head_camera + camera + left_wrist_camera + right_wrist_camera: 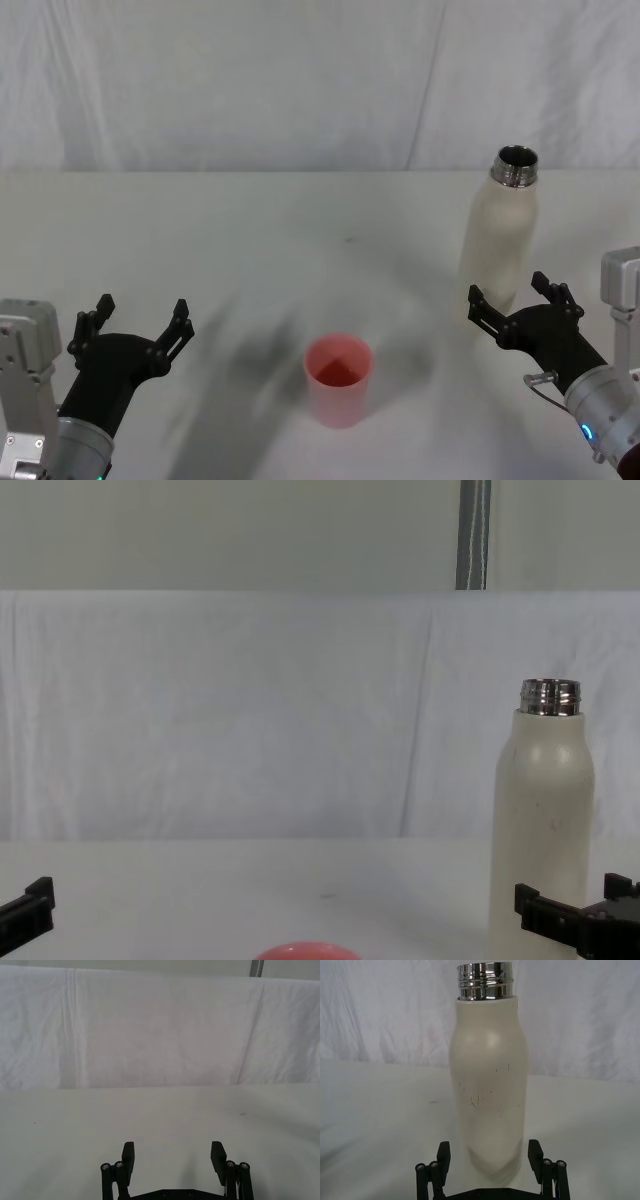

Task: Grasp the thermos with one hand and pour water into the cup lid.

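Note:
The cream-white thermos [498, 236] stands upright at the right of the table, its steel neck open; it also shows as thermos [489, 1090] and thermos [541, 830]. My right gripper [514, 298] is open, its fingers just in front of the thermos base, one on each side; in its wrist view the right gripper [490, 1152] frames the bottle's lower body without touching. The pink cup lid [338, 379] sits mouth-up near the table's front centre, its rim showing as cup lid [305, 952]. My left gripper [140, 318] is open over bare table at the front left, also seen as left gripper [172, 1155].
A white cloth covers the table [250, 240] and hangs as a backdrop behind it. Open table surface lies between the cup lid and the thermos and across the left half.

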Tool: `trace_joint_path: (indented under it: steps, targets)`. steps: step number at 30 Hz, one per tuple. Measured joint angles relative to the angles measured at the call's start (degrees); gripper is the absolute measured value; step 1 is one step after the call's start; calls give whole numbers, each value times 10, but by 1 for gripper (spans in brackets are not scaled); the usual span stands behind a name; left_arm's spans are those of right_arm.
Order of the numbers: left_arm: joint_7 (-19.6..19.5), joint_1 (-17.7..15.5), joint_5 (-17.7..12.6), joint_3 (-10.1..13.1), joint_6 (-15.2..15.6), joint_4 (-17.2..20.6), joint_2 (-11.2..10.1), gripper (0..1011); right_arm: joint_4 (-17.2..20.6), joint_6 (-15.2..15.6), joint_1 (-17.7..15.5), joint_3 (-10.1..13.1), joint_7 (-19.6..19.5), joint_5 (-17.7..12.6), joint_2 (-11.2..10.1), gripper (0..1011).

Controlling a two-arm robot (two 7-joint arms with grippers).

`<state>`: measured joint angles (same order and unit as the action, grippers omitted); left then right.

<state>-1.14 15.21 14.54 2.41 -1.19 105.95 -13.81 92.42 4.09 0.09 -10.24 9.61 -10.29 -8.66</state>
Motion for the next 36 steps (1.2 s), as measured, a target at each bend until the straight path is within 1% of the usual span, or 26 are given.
trace_joint_path:
  steps: [27,36]
  targets:
    - [0,0,0,0,0,0,0,1001,-69,-13,57,-6,-2,1,15,1001]
    - [0,0,0,0,0,0,0,1001,-82,-17,65,-3,-7,1,21,1002]
